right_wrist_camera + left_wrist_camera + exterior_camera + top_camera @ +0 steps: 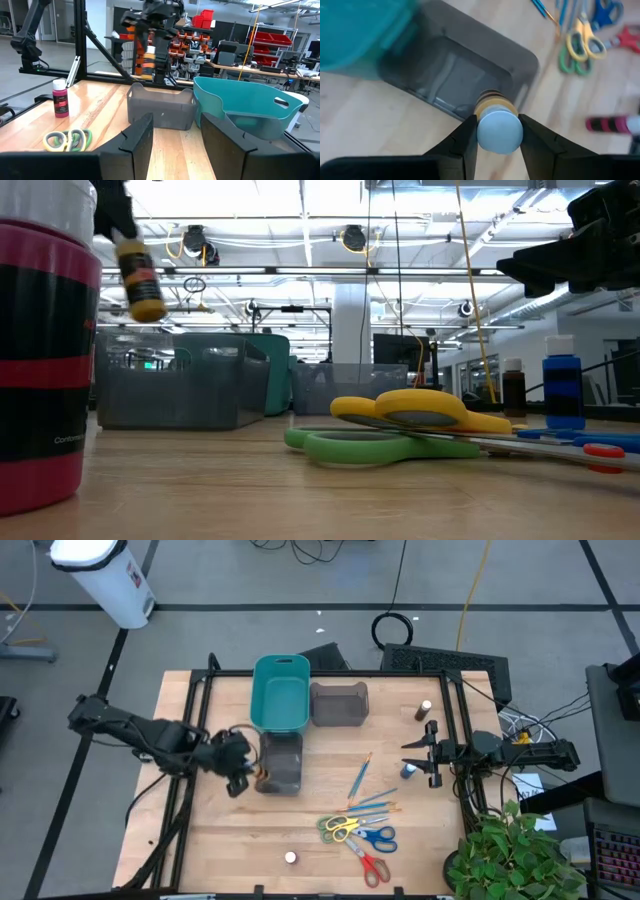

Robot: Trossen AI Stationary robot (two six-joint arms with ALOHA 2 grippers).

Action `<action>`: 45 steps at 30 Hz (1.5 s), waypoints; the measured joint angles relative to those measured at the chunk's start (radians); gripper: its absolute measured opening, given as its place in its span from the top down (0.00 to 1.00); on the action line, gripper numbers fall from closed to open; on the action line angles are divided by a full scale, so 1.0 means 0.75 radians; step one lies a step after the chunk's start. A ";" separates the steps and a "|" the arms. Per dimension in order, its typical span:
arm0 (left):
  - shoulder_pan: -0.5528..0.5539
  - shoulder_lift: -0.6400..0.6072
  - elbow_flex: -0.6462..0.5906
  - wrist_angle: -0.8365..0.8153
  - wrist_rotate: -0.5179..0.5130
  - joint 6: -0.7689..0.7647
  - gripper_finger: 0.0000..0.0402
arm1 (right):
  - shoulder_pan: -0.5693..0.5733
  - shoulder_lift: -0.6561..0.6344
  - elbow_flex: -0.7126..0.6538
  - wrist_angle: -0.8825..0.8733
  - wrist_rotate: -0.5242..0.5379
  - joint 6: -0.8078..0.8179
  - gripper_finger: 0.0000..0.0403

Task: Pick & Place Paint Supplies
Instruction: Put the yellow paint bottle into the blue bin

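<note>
My left gripper (240,768) is shut on a yellow-labelled paint bottle with a white cap (496,107), held above the near grey bin (281,762); the low view shows the bottle (142,283) in the air. My right gripper (418,755) (432,729) is open and waits near the table's right edge, beside a blue bottle (408,771) and a brown bottle. Green-yellow scissors (339,828), blue scissors (376,837) and red scissors (370,866) lie flat near the front edge. Thin brushes (361,780) lie behind them. A pink bottle (290,858) stands at the near edge. My left gripper pinches the bottle's white cap (499,134) between its two fingers (466,137), one on each side. The fingers come from above, slanting down. The bottle hangs below them, lifted clear, slightly tilted, over the near grey bin's left side wall.
A teal bin (281,690) and a second grey bin (340,703) stand side by side at the far edge. A potted plant (515,855) overhangs the near right corner. Bare wood (215,830) lies at the near left.
</note>
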 joint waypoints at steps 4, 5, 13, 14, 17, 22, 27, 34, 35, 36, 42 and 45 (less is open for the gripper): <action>0.164 -0.018 0.000 0.011 0.000 0.126 0.65 | 0.000 0.001 0.000 0.000 0.000 0.000 0.61; 0.205 -0.016 0.000 0.020 0.003 0.160 0.66 | 0.000 0.001 0.000 0.000 0.000 0.000 0.61; 0.546 0.035 0.173 0.077 0.112 0.410 0.70 | 0.000 0.000 0.000 0.000 0.000 0.000 0.61; 0.583 0.049 0.221 0.068 0.111 0.446 0.70 | 0.000 0.000 0.000 0.000 0.000 0.000 0.61; 0.687 0.100 0.369 0.069 0.112 0.547 0.70 | 0.000 0.000 -0.001 0.000 0.000 0.000 0.61; 0.854 0.224 0.614 0.063 0.112 0.696 0.70 | 0.000 0.000 -0.001 0.000 0.000 0.000 0.61; 1.028 0.370 0.832 0.042 0.115 0.768 0.70 | 0.000 0.000 -0.001 0.000 0.000 0.000 0.61; 1.245 0.564 0.976 -0.128 0.179 0.857 0.70 | 0.000 0.000 0.000 0.000 0.000 0.000 0.61; 1.275 0.585 0.976 -0.137 0.192 0.881 0.70 | 0.000 0.000 0.000 0.000 0.000 0.000 0.61; 1.305 0.608 0.976 -0.150 0.205 0.904 0.70 | 0.000 0.000 0.000 0.000 0.000 0.000 0.61; 1.467 0.728 0.933 -0.169 0.293 0.999 0.70 | 0.000 0.000 0.000 0.000 0.000 0.000 0.61; 1.527 0.775 0.882 -0.103 0.333 1.024 0.70 | 0.000 0.000 0.000 0.000 0.000 0.000 0.61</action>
